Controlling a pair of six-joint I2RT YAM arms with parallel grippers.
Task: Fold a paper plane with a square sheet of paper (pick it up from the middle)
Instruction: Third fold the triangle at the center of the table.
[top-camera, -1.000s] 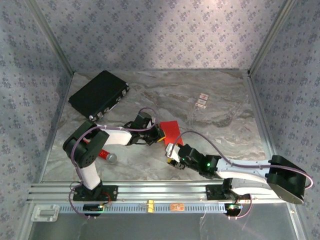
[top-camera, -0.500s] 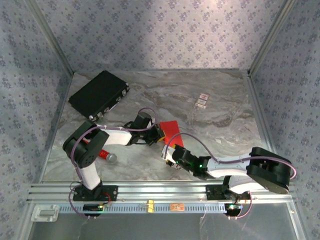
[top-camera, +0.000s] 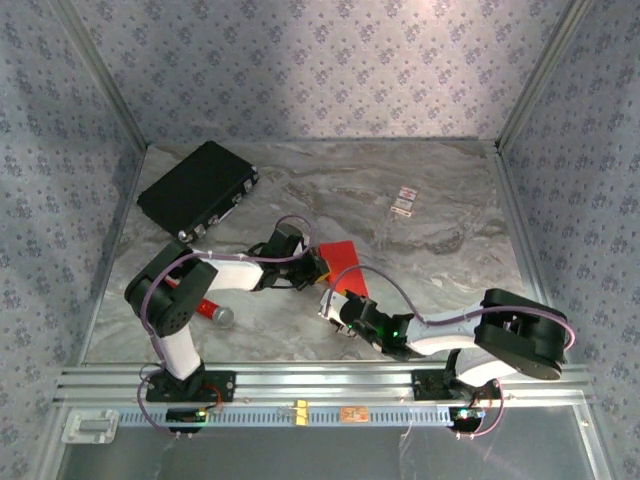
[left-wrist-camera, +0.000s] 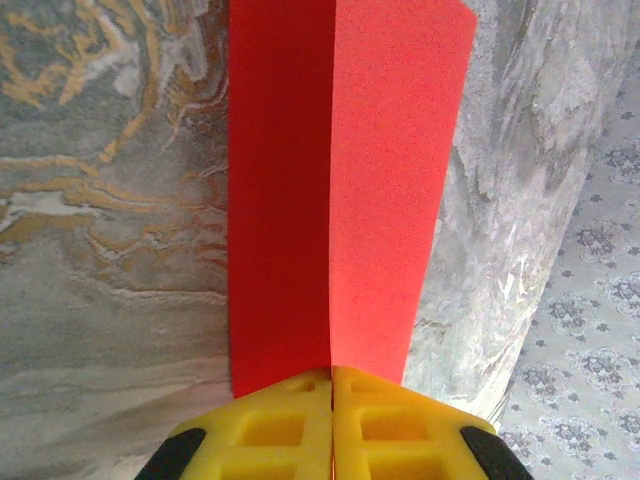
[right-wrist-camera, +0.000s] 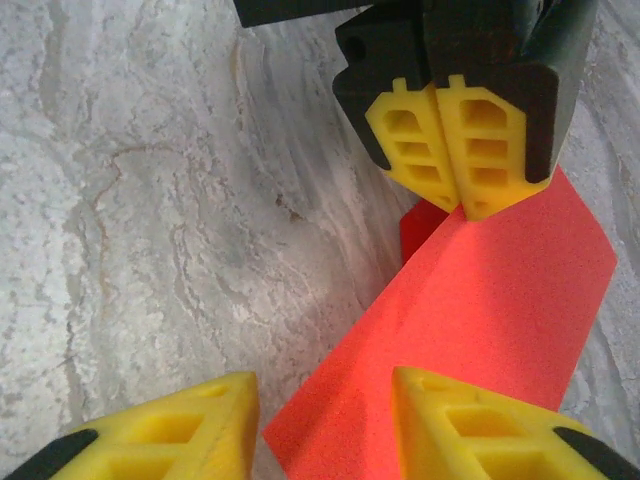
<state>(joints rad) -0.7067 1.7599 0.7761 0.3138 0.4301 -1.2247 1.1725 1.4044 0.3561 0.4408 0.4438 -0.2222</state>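
Observation:
The square sheet of paper (top-camera: 342, 260) is bright red and folded along a centre crease (left-wrist-camera: 331, 200), its two halves standing up like a tent on the marble. My left gripper (top-camera: 321, 271) is shut on the crease at the sheet's near end (left-wrist-camera: 332, 385). In the right wrist view its yellow fingers (right-wrist-camera: 455, 150) pinch the paper's (right-wrist-camera: 490, 310) far tip. My right gripper (right-wrist-camera: 322, 388) is open just in front of the sheet's near corner, which lies between its yellow fingertips. In the top view it (top-camera: 334, 304) sits just below the paper.
A black case (top-camera: 197, 189) lies at the back left. A small red cylinder with a grey end (top-camera: 212, 311) rests beside the left arm. Two small cards (top-camera: 404, 201) lie at the back right. Patterned walls enclose the marble table (top-camera: 450, 260).
My right arm has slid left and forward to the paper's near corner, and its jaws have narrowed. The left gripper and the paper have stayed put.

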